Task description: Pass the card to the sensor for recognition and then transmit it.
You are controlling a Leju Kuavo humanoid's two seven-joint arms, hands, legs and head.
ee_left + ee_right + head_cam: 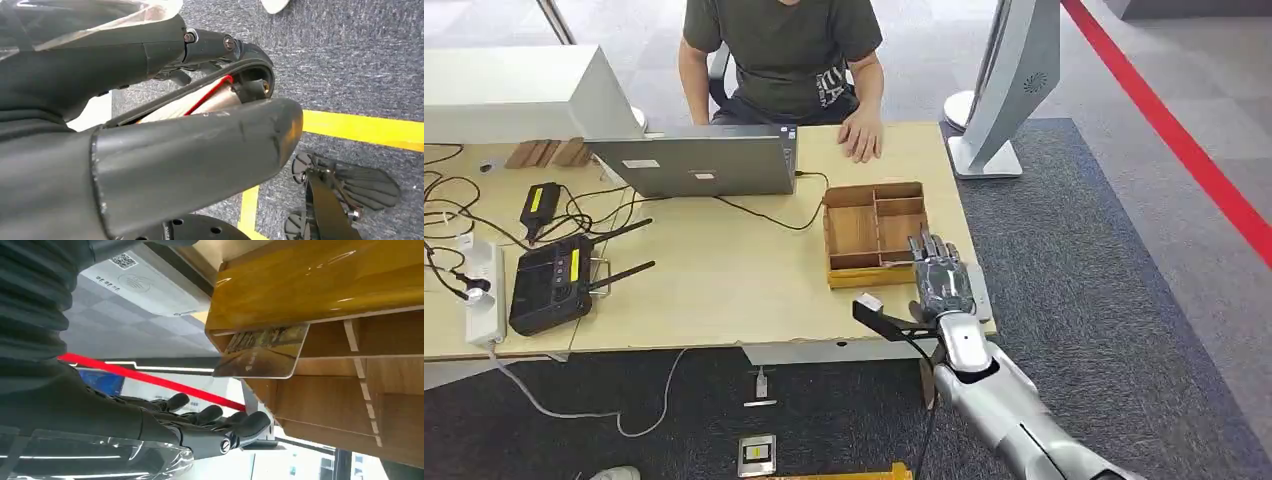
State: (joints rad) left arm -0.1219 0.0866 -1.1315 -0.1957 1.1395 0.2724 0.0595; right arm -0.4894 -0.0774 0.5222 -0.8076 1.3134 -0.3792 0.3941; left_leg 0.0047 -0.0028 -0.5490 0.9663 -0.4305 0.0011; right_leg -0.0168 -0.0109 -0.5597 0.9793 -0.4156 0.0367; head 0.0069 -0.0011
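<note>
While hovering at lower right of centre in the head view, right robot hand (942, 280) sits flat over the table (724, 270) edge, fingers extended and apart, holding nothing, just right of the wooden tray (875, 232). Fingertips reaching alongside the tray's right wall. In the right wrist view, dark fingers (210, 416) straight and spread, clear of the card (262, 351). Card leaning in the compartment nearest the hand, one end tucked under the tray's glossy wall (320, 285), other end sticking out past the rim; not touched by the hand. Card just a thin pale strip in the head view. Sensor plate (979, 290) with QR code lying on the table right edge, partly under the hand.

Left robot hand (150, 150) seen close in the left wrist view, thick thumb and dark fingers over grey carpet with a yellow floor line (360, 130); open or closed cannot be told, a pale strip with red edge between the fingers not identifiable.

Upper centre of head view: person (784, 60) seated behind the table, one hand (862, 135) resting on the tabletop. Laptop (699, 165) centre left, black router (549, 285) with antennas at left, power strip (484, 290) at far left, cables around. Red floor line (1174, 130) upper right.
</note>
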